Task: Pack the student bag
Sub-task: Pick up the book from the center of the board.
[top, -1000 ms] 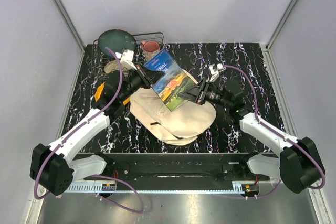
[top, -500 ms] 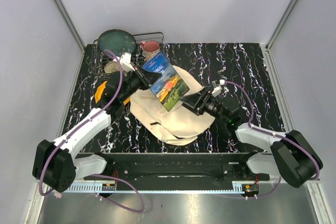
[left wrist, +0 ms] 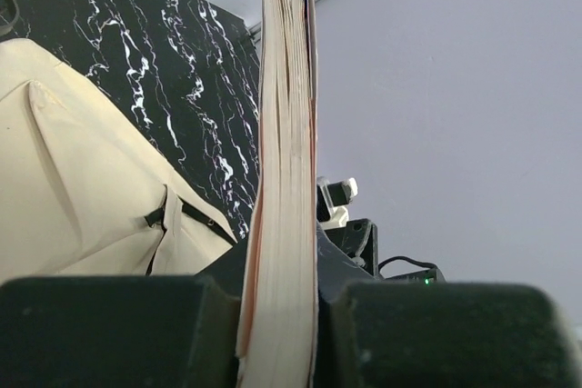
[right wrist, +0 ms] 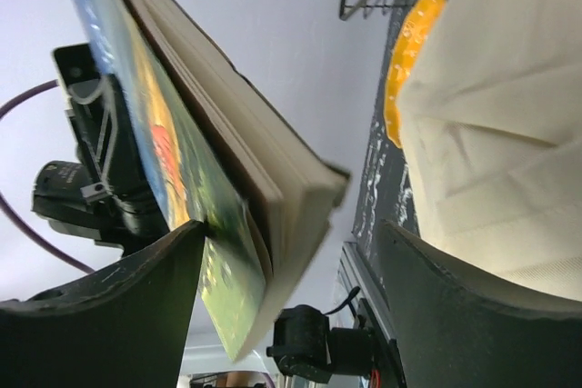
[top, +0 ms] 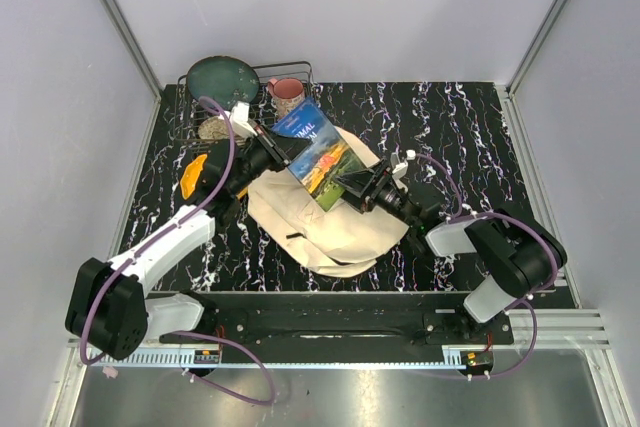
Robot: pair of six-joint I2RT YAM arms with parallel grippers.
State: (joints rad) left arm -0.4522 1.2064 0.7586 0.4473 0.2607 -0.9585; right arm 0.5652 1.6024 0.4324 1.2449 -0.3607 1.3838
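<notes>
The student bag point(top: 335, 227), a soft cream canvas one, lies flat in the middle of the black marbled table; it also shows as the bag point(left wrist: 73, 188) and the bag point(right wrist: 509, 115). Above it hangs a book point(top: 322, 155) with a blue and green landscape cover. My left gripper point(top: 272, 147) is shut on its upper left edge, and the left wrist view shows the book's page block point(left wrist: 286, 179) pinched between the left gripper point(left wrist: 280, 338). My right gripper point(top: 358, 187) stands open around the book's lower right corner point(right wrist: 273, 206); its right finger point(right wrist: 482, 315) is clear of the pages.
A wire dish rack point(top: 300, 69) at the back left holds a dark green plate point(top: 222, 77) and a pink cup point(top: 287, 90). An orange object point(top: 192, 175) lies on the table left of the bag, beside my left arm. Grey walls close in the table.
My right gripper has opened and let go of the book's lower right corner, and its arm has folded down and back. The left gripper keeps the book, now slightly lower.
</notes>
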